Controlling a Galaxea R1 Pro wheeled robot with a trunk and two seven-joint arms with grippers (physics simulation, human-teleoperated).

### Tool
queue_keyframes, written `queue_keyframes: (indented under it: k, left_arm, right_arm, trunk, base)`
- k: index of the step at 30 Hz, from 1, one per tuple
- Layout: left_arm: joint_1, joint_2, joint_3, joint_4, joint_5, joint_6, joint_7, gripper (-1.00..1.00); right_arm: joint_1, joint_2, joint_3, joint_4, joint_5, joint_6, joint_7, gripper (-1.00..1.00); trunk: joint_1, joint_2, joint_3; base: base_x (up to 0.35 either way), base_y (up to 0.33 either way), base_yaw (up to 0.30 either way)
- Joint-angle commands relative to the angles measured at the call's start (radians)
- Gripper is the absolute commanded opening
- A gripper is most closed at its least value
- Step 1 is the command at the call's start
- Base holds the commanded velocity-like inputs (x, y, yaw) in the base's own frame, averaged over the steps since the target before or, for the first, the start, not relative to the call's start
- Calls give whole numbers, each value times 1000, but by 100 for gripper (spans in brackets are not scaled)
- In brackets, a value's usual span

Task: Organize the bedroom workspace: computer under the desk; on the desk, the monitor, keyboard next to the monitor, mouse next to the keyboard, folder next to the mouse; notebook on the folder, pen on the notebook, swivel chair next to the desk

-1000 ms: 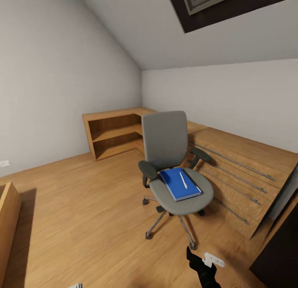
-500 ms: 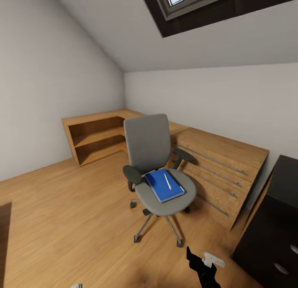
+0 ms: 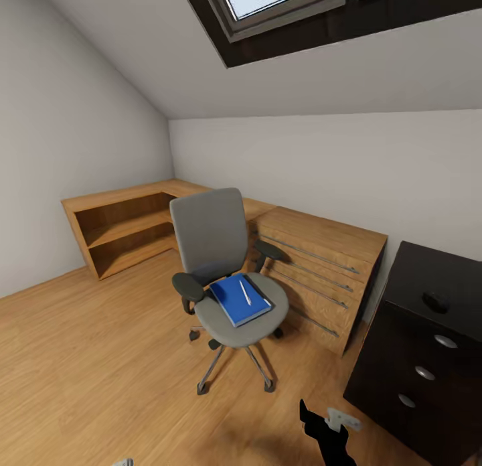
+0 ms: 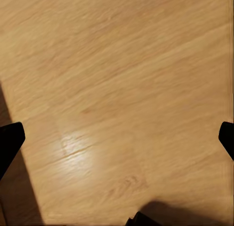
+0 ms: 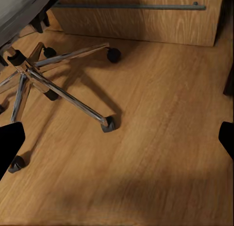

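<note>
The grey swivel chair (image 3: 213, 252) stands mid-room on the wooden floor. On its seat lies the blue folder (image 3: 237, 302) with the white pen (image 3: 245, 292) on top. At the right stands the black desk (image 3: 415, 359), showing three drawers with silver knobs, and the small black mouse (image 3: 436, 301) sits on its top. The monitor, keyboard, computer and notebook are out of view. My right gripper (image 5: 117, 138) is open above the floor near the chair's chrome base (image 5: 53, 87). My left gripper (image 4: 117, 138) is open over bare floor.
A light wooden drawer chest (image 3: 321, 268) stands against the back wall between the chair and the desk. A low wooden shelf unit (image 3: 120, 228) fills the far left corner. A skylight (image 3: 274, 1) sits in the sloped ceiling. Open floor lies left of the chair.
The camera has swung to the right, so the whole picture slid left. The black desk with the mouse has come into view at the right. Both grippers stay open.
</note>
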Motion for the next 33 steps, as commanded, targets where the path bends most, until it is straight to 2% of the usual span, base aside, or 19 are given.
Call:
queue_keyframes:
  k: [1, 7, 15, 33]
  left_arm:
    - [0, -1, 2, -3, 8, 4, 2, 100]
    - [0, -1, 2, -3, 8, 4, 2, 100]
    - [0, -2, 2, -3, 7, 4, 2, 100]
    - [0, 0, 2, 10, 7, 2, 2, 100]
  right_arm:
    - [-1, 0, -4, 1, -10, -2, 10, 100]
    - [-1, 0, -4, 1, -6, -2, 10, 100]
    - [-1, 0, -4, 1, -5, -2, 12, 100]
    - [-1, 1, -4, 2, -5, -2, 12, 100]
  trunk:
    - [-5, 7, 2]
    - [-28, 49, 21]
    - [-58, 105, 46]
    - [-58, 105, 45]
  base:
    - [-281, 0, -266]
    - [-227, 0, -266]
    - [-21, 0, -266]
    - [-1, 0, -241]
